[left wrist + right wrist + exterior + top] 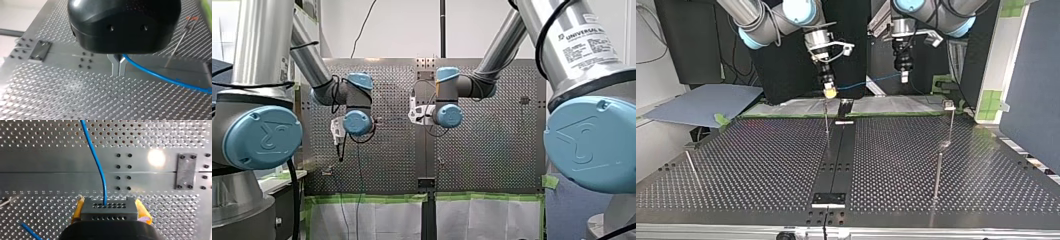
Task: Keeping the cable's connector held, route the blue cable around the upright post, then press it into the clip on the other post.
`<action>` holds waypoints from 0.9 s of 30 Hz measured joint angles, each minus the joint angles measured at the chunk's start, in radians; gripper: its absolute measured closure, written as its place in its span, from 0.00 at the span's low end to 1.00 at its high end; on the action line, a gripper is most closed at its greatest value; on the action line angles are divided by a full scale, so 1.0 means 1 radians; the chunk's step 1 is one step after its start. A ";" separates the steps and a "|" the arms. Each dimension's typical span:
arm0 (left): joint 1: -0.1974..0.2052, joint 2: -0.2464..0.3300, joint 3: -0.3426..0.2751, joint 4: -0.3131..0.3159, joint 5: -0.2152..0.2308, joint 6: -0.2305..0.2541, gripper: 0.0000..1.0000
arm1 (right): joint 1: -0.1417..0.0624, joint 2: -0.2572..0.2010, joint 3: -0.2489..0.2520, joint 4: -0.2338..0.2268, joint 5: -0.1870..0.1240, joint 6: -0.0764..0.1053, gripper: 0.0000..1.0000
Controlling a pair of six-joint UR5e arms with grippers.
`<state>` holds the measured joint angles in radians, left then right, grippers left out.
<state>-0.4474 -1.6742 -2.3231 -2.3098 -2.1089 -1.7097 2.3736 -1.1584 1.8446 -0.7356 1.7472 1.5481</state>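
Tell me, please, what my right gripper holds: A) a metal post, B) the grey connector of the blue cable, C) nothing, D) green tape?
B: the right wrist view shows the right gripper clamping the grey connector between its yellow pads, the blue cable leaving it.

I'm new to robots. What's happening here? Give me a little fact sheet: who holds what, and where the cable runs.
Right gripper: yellow pads shut on the grey connector
Left gripper: shut on the blue cable
Cable run: through the air between both grippers, round no post yet
Clip-topped post: at the top view's right, untouched
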 joint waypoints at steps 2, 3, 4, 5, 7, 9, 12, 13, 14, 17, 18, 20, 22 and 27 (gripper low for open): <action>0.008 0.018 0.018 -0.019 -0.010 0.002 1.00 | 0.000 0.014 -0.017 0.017 -0.004 -0.002 1.00; 0.012 0.025 0.026 -0.026 -0.015 0.004 1.00 | 0.000 0.018 -0.024 0.024 -0.007 -0.003 1.00; 0.015 0.033 0.033 -0.034 -0.020 0.007 1.00 | 0.000 0.023 -0.032 0.032 -0.012 -0.004 1.00; 0.020 0.042 0.043 -0.044 -0.028 0.013 1.00 | 0.000 0.025 -0.039 0.038 -0.016 -0.005 1.00; 0.027 0.056 0.057 -0.057 -0.041 0.024 1.00 | 0.001 0.028 -0.054 0.054 -0.024 -0.006 1.00; 0.036 0.072 0.073 -0.074 -0.053 0.035 1.00 | 0.002 0.029 -0.068 0.068 -0.032 -0.006 1.00; 0.045 0.098 0.099 -0.099 -0.061 0.045 1.00 | 0.004 0.030 -0.092 0.092 -0.046 -0.005 1.00; 0.048 0.105 0.106 -0.107 -0.061 0.046 1.00 | 0.004 0.030 -0.102 0.102 -0.051 -0.005 1.00; 0.052 0.113 0.116 -0.117 -0.060 0.047 1.00 | 0.004 0.030 -0.109 0.109 -0.054 -0.005 1.00; 0.062 0.122 0.142 -0.144 -0.051 0.048 1.00 | 0.001 0.029 -0.134 0.134 -0.061 -0.006 1.00; 0.064 0.124 0.151 -0.151 -0.048 0.048 1.00 | 0.000 0.029 -0.141 0.141 -0.063 -0.005 1.00; 0.070 0.127 0.168 -0.169 -0.044 0.050 1.00 | -0.003 0.027 -0.159 0.159 -0.071 -0.003 1.00; 0.074 0.133 0.183 -0.183 -0.043 0.055 1.00 | -0.006 0.026 -0.175 0.175 -0.083 0.002 1.00; 0.081 0.159 0.221 -0.222 -0.042 0.066 1.00 | -0.012 0.025 -0.214 0.214 -0.112 0.014 1.00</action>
<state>-0.3660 -1.5150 -2.1018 -2.5313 -2.1513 -1.6439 2.3614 -1.1331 1.6309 -0.5219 1.6351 1.5617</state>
